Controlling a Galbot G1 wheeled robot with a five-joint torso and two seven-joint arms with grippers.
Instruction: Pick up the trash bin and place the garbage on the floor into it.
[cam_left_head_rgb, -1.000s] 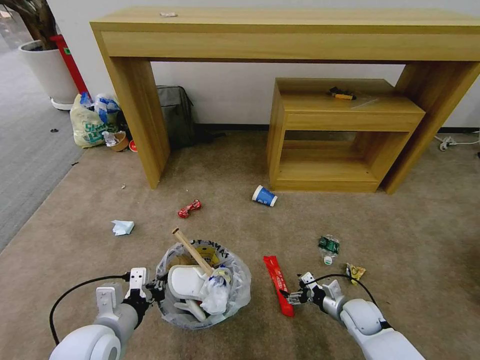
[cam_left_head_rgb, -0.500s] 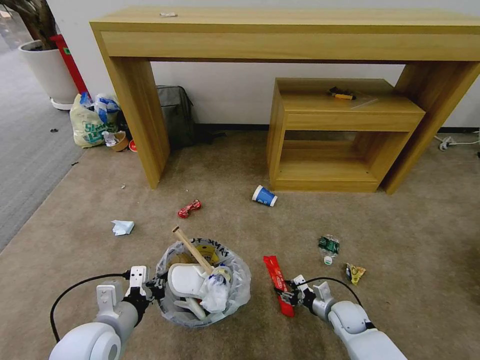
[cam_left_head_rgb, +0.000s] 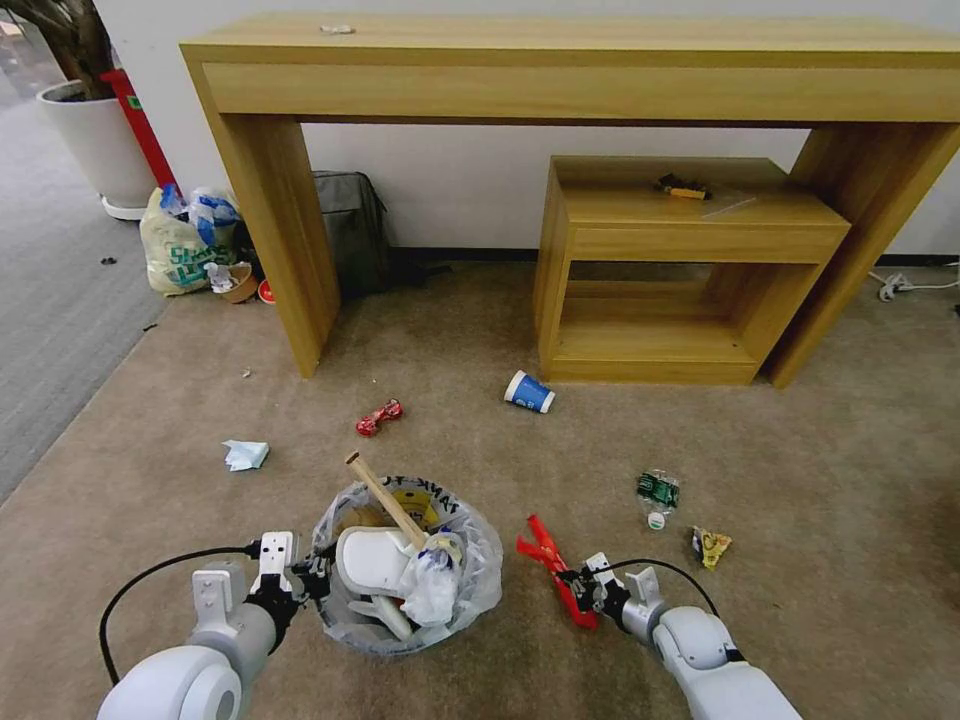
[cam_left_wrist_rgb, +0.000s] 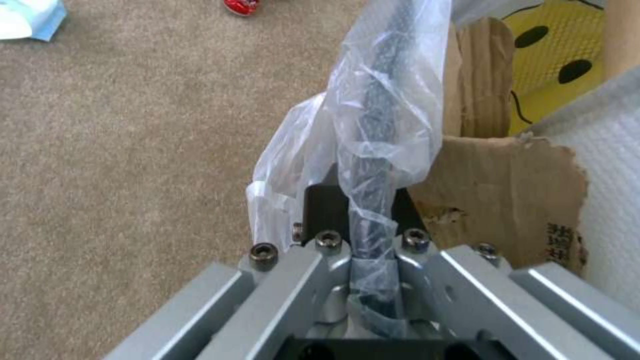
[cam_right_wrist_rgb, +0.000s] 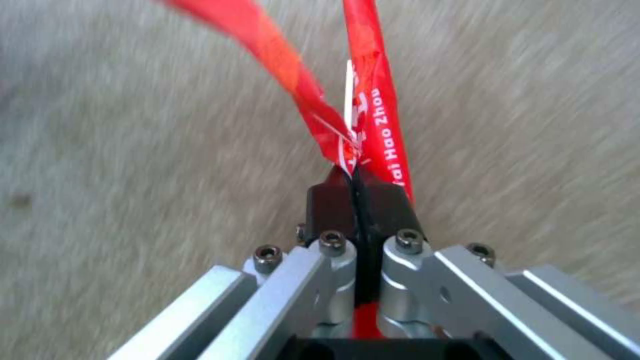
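Wrapper (cam_left_head_rgb: 548, 566), red, sits clamped between the closed jaws of the right gripper (cam_left_head_rgb: 578, 582), folded at the grip, both ends angling up off the floor (cam_left_head_rgb: 800, 480), just right of the bin (cam_left_head_rgb: 405, 570). Left gripper (cam_left_head_rgb: 312, 578) jaws are closed on the bin's bag-covered rim (cam_left_wrist_rgb: 373, 165).

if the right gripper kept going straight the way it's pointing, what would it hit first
The right gripper, shut on the long red wrapper, points left and slightly away, toward the trash bin. It would probably meet the bin's plastic-lined side first, though depth is hard to judge.
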